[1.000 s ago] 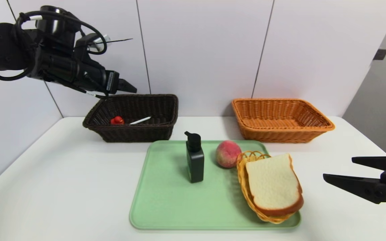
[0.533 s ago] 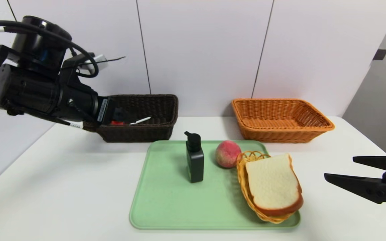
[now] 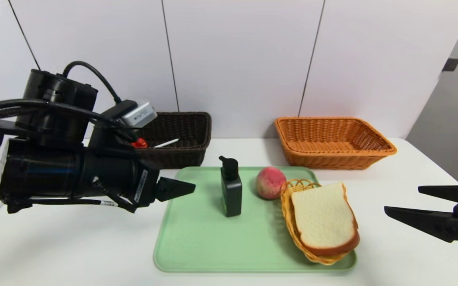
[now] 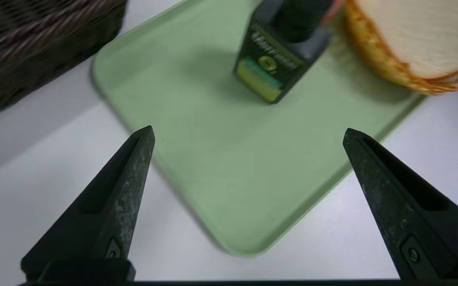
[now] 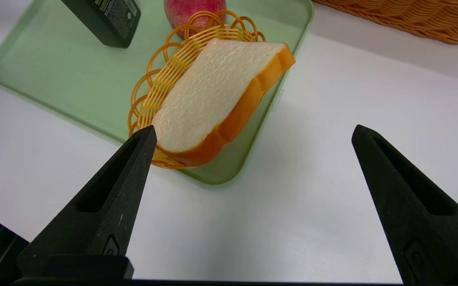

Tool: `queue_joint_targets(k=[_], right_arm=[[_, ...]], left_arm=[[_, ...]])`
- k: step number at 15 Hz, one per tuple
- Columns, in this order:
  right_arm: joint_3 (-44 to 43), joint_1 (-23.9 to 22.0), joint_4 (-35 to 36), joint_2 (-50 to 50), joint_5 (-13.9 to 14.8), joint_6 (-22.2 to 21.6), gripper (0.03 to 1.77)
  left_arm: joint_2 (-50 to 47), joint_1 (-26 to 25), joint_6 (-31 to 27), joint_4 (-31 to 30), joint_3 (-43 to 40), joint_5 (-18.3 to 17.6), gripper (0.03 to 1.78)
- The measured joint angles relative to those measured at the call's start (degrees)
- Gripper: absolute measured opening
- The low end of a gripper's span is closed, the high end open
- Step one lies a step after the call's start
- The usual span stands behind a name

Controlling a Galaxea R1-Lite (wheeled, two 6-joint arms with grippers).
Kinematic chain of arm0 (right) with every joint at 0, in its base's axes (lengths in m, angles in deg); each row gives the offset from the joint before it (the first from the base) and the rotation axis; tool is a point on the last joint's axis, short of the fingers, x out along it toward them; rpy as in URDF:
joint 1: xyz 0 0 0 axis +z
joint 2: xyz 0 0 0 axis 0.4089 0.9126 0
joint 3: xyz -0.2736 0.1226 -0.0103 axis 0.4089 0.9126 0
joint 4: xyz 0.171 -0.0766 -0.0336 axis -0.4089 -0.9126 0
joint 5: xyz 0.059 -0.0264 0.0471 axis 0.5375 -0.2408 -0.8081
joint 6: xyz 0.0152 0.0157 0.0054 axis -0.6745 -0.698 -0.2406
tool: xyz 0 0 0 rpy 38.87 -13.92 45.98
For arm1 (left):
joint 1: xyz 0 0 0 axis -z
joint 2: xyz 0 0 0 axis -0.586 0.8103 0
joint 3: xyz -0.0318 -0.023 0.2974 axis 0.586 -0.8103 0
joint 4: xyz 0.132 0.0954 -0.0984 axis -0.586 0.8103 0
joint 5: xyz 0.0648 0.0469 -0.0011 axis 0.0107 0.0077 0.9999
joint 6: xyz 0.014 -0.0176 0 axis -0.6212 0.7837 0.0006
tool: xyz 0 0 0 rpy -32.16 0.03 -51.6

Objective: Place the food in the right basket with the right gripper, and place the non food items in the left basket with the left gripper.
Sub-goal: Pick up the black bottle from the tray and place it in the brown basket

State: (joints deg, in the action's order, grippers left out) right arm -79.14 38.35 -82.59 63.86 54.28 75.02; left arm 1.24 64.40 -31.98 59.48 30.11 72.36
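At far left, the left claw [image 3: 191,186] hangs low over the white counter [image 3: 74,238], jaws spread wide and holding nothing, its tip at the left edge of the green tray [image 3: 197,242]; its bulky black wrist stands in front of the left basket [image 3: 185,137], hiding that basket's left part; a small red object [image 3: 139,143] and a white stick [image 3: 166,143] lie inside the dark wicker, near the back wall. On the tray, a dark pump bottle [image 3: 231,190] stands upright, just ahead of the left claw with bare tray between them; beside it to the right sits the peach [image 3: 270,182], touching the rim of a small yellow wicker dish [image 3: 292,216]; the bread slice [image 3: 324,218] lies tilted across that dish, overhanging the tray's right edge. Behind the tray, the right basket [image 3: 334,141] sits on the counter against the wall, apparently empty, well apart from the dark one. At far right, the right claw [image 3: 402,200] hovers above the counter, jaws spread and empty, pointing toward the bread with open counter between.
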Motion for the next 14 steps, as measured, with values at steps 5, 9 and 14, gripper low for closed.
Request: queue_joint_targets(k=[5,9,14], right_arm=[[0.0,0.0,0.0,0.6,0.0,0.0,1.70],[0.0,-1.3,0.0,1.0,0.0,0.3,1.70],[-0.2,-3.1,0.0,1.8,-0.1,0.8,1.70]], left_arm=[[4.2,1.0,-10.1,-8.9,-4.3,-13.0,1.69],[10.2,0.5,-12.3,-16.7,-4.9,-20.1,1.69],[18.4,-2.0,-24.9,-19.9,-5.1,-27.1,1.69]])
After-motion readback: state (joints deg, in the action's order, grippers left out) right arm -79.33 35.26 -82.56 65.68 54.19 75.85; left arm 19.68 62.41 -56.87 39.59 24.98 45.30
